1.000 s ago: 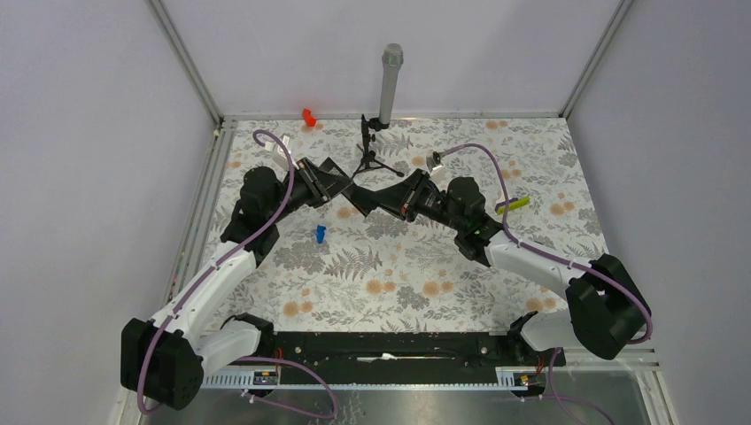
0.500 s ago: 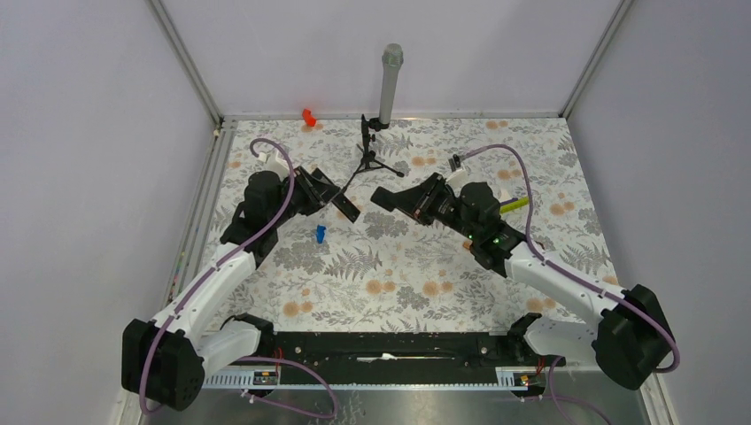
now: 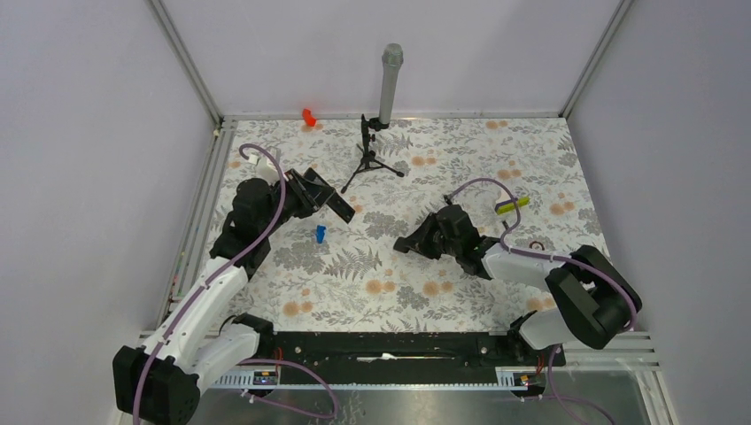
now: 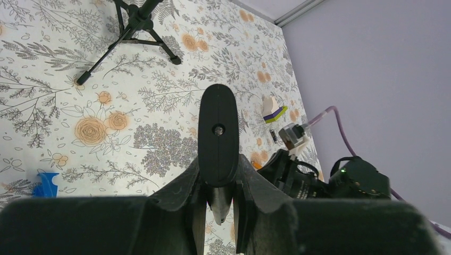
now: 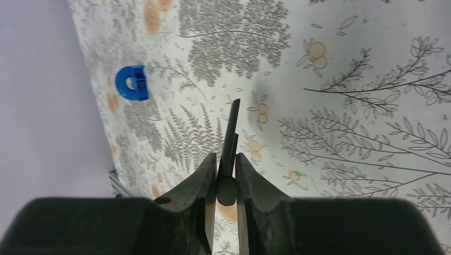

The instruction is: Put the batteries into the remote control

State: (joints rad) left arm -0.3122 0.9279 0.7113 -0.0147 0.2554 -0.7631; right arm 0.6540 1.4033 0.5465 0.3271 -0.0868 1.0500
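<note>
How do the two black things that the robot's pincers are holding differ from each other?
The remote control in the left pincer is a broad bar with a rounded end; the cover plate in the right pincer is a thin sheet, seen edge-on. From above, the remote control sticks out well past its pincer, while the cover plate hardly shows. Both are black, and each is clamped in its pincer.
</note>
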